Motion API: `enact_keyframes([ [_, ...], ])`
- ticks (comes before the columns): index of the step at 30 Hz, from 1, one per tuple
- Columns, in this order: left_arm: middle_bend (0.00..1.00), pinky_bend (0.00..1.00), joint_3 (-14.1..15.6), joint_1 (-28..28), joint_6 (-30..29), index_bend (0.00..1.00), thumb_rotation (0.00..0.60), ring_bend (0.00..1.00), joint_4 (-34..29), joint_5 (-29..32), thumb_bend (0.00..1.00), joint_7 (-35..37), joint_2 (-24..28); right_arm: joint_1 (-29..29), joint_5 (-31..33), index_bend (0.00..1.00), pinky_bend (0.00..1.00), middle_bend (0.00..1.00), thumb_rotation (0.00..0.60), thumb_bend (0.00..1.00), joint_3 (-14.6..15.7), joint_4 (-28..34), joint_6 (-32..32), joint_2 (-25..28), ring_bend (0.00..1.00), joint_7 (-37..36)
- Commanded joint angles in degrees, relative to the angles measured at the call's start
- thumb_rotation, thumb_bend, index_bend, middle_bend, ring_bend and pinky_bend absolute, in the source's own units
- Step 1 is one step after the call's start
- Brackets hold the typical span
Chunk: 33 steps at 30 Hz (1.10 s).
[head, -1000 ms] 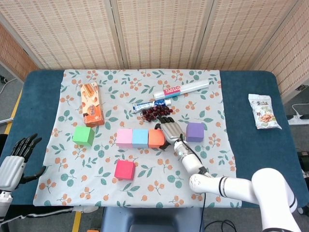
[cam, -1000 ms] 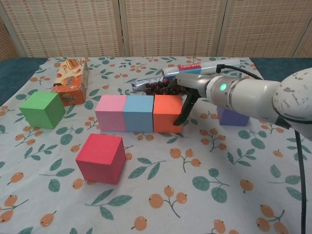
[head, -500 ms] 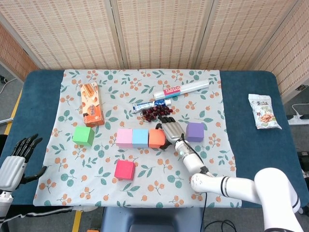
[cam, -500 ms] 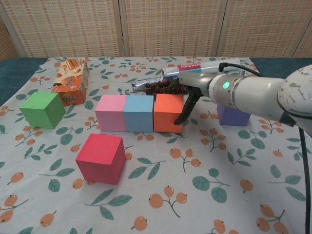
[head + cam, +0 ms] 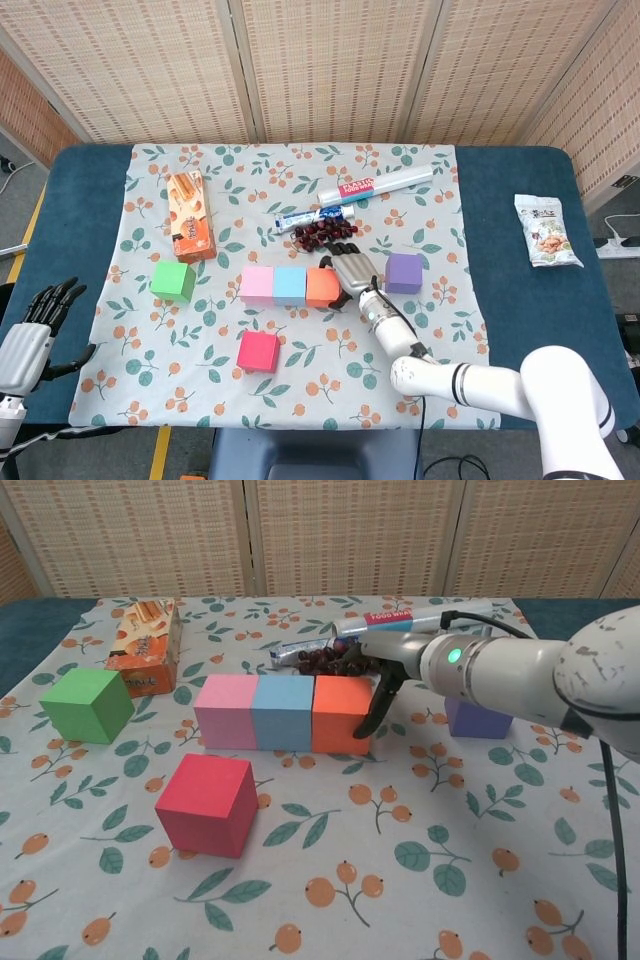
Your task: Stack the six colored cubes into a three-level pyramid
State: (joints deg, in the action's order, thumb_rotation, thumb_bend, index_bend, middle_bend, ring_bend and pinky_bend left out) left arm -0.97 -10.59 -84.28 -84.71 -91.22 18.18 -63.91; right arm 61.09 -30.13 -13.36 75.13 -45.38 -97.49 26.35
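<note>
Pink (image 5: 226,711), blue (image 5: 283,713) and orange (image 5: 340,713) cubes stand in a row, touching, mid-table; the same orange cube (image 5: 322,287) shows in the head view. My right hand (image 5: 385,675) (image 5: 353,270) rests against the orange cube's right side, fingers pointing forward, holding nothing. A purple cube (image 5: 477,720) sits just right of that hand. The red cube (image 5: 207,803) lies in front of the row, the green cube (image 5: 88,705) at the left. My left hand (image 5: 45,312) hangs open over the table's left edge.
A snack box (image 5: 147,648), a foil roll (image 5: 420,620), a wrapper (image 5: 312,217) and dark berries (image 5: 325,660) lie behind the row. A snack bag (image 5: 546,231) sits on the blue table at far right. A floral cloth (image 5: 400,880) covers the table.
The three-cube row has slid slightly left under the right hand's push on the orange cube. The left hand has not moved.
</note>
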Motion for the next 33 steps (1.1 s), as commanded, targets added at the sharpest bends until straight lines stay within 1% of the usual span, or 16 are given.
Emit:
enact_keyframes([
  [1,0.00,0.02,-0.01,-0.03,0.03,0.07,0.600,0.00,0.01,-0.03,0.31,0.02,-0.03,-0.04,0.15,0.36,0.00,0.05,0.600,0.05,0.01,0.09,-0.10,0.11,0.00,0.01],
  [27,0.00,0.02,-0.03,-0.15,0.49,0.07,0.600,0.00,0.07,0.22,0.31,0.05,0.00,0.84,0.54,0.34,0.00,0.05,0.600,0.04,-0.42,-2.10,0.75,-1.06,0.00,-0.28],
  [29,0.00,0.02,-0.05,-0.13,0.46,0.07,0.600,0.00,0.08,0.28,0.32,0.06,-0.02,0.94,0.50,0.33,0.00,0.05,0.600,0.05,-0.51,-2.41,0.94,-1.21,0.00,-0.38],
  [33,0.00,0.02,-0.12,-0.10,0.42,0.06,0.600,0.00,0.11,0.40,0.31,0.09,0.01,0.92,0.20,0.25,0.00,0.05,0.600,0.05,-0.43,-2.36,1.12,-1.26,0.00,-0.56],
])
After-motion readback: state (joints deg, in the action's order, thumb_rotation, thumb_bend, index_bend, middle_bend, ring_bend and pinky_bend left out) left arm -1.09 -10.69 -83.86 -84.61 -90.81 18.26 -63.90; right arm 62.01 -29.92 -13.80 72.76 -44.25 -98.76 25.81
